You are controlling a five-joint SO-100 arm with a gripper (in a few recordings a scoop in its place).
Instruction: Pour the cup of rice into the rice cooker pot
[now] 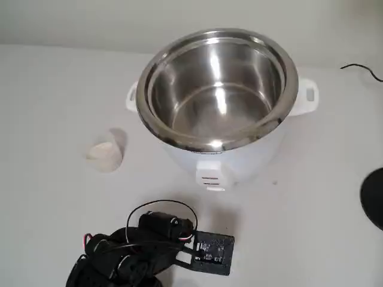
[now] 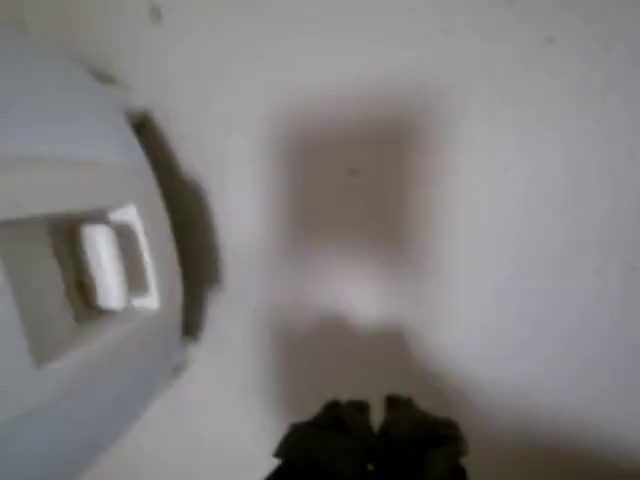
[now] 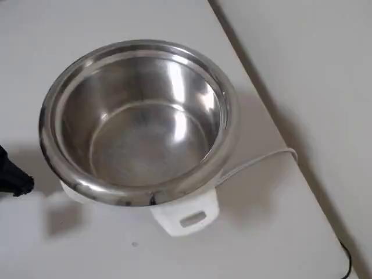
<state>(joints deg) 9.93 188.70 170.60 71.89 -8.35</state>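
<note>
Nearby, cup point(image 1: 108, 154) stands upright on tabletop point(image 1: 54, 95) left of pot point(image 1: 216, 84), bare surface around. Arm folded low at front edge; end effector point(image 2: 372, 415) tips blurred, spread undeterminable.

Soft even daylight, bright glare streaks inside the steel pot point(image 1: 216, 89), faint shadows on the white table point(image 1: 54, 197), wrist view heavily blurred and dim.

White table point(image 1: 48, 197), black cable point(image 1: 364, 70), dark disc point(image 1: 374, 197)
</note>
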